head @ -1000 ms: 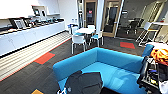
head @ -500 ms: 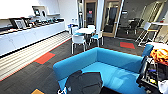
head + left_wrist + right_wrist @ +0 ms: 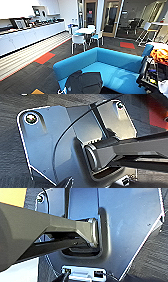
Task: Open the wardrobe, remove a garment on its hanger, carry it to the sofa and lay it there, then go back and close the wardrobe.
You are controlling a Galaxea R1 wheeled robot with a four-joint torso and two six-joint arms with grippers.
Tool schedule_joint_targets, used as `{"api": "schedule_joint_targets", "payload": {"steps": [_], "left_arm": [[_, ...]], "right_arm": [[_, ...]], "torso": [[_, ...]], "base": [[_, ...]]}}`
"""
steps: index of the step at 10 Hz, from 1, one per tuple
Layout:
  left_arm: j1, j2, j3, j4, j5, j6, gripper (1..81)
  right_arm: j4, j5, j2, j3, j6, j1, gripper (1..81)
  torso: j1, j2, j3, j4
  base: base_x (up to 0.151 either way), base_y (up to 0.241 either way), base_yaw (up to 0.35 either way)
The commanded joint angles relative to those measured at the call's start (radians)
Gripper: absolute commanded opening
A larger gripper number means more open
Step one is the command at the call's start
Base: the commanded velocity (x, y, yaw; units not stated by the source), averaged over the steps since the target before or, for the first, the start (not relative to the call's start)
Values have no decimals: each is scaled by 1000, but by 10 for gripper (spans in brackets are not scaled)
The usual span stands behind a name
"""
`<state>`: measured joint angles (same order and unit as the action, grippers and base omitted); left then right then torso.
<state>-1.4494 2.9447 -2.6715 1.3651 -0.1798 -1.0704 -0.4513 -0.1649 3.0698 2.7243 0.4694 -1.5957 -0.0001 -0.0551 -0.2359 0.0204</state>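
Note:
The bright blue sofa (image 3: 117,62) stands right in front of me in the head view, its back toward the room. The black garment (image 3: 83,82) lies crumpled on the near left end of the seat, by the sofa's arm. A small white piece (image 3: 62,91) pokes out at the garment's near left edge; I cannot tell what it is. In both wrist views the robot's own dark plate and bar hang over dark carpet, and nothing can be seen held there.
A round white table with white chairs (image 3: 83,32) stands behind the sofa. A long white counter (image 3: 30,36) runs along the left wall. At the right edge a dark cart carries orange fabric (image 3: 160,55). Glass doors (image 3: 110,17) close the far side.
The whole picture has stayed the same, so the camera has not moved. The garment lies on the sofa as before.

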Motion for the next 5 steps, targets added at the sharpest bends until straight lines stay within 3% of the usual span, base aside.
{"api": "schedule_joint_targets", "payload": {"steps": [1, 3, 5], "left_arm": [[33, -8, 1, 9, 29, 3, 811], [34, -8, 1, 16, 29, 3, 811], [34, -8, 1, 17, 33, 3, 811]], "right_arm": [[-7, 47, 8, -2, -3, 15, 811], [-7, 47, 8, -2, -3, 13, 811], [-7, 47, 8, -2, -3, 13, 811]], "torso": [[0, 0, 0, 0], [0, 0, 0, 0], [0, 0, 0, 0]], "base": [[0, 0, 0], [0, 0, 0], [0, 0, 183]]}}
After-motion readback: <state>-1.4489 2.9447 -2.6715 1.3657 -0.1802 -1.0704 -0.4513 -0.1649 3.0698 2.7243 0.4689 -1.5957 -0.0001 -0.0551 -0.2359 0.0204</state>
